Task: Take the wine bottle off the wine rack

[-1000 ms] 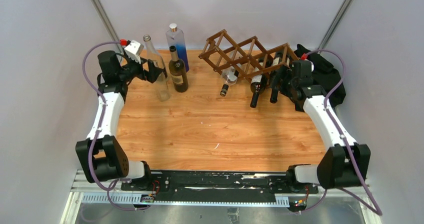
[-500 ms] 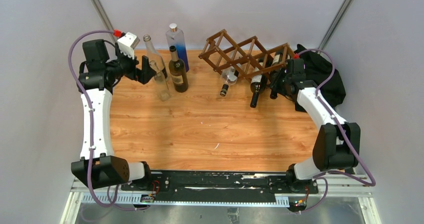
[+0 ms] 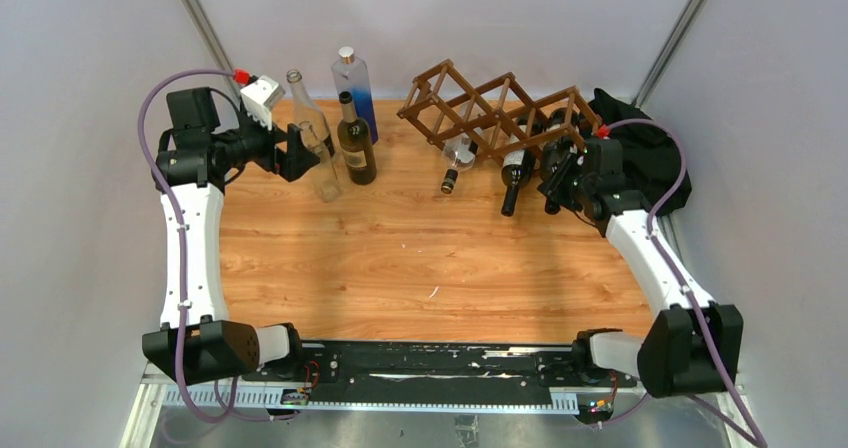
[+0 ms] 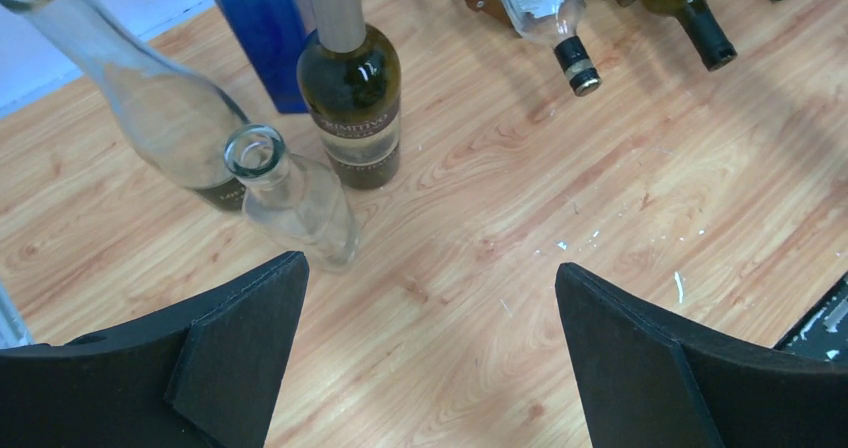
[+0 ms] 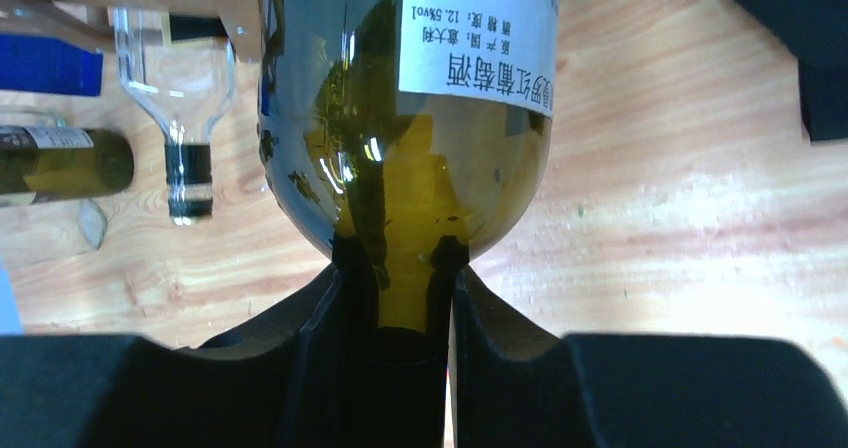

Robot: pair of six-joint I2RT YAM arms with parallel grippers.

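Observation:
The brown lattice wine rack (image 3: 480, 103) stands tilted at the back of the table and holds three bottles lying neck-down. My right gripper (image 3: 556, 183) is shut on the neck of the rightmost one, a dark green wine bottle (image 3: 553, 148). In the right wrist view its labelled body (image 5: 400, 118) fills the frame above the gripper (image 5: 395, 308), and both fingers press on the neck. My left gripper (image 3: 300, 150) hangs open by the standing bottles at back left. In the left wrist view that gripper (image 4: 430, 268) has only bare table between its fingers.
Two more bottles lie in the rack, one clear (image 3: 456, 158) and one dark (image 3: 514, 173). At back left stand a tall clear bottle (image 3: 300, 98), a small clear bottle (image 3: 322, 173), a dark bottle (image 3: 356, 143) and a blue bottle (image 3: 352, 86). A black cloth heap (image 3: 650, 143) lies behind the right arm.
My right gripper has closed on the neck of the rightmost bottle. The left arm has risen a little, beside the standing bottles, and is still open.

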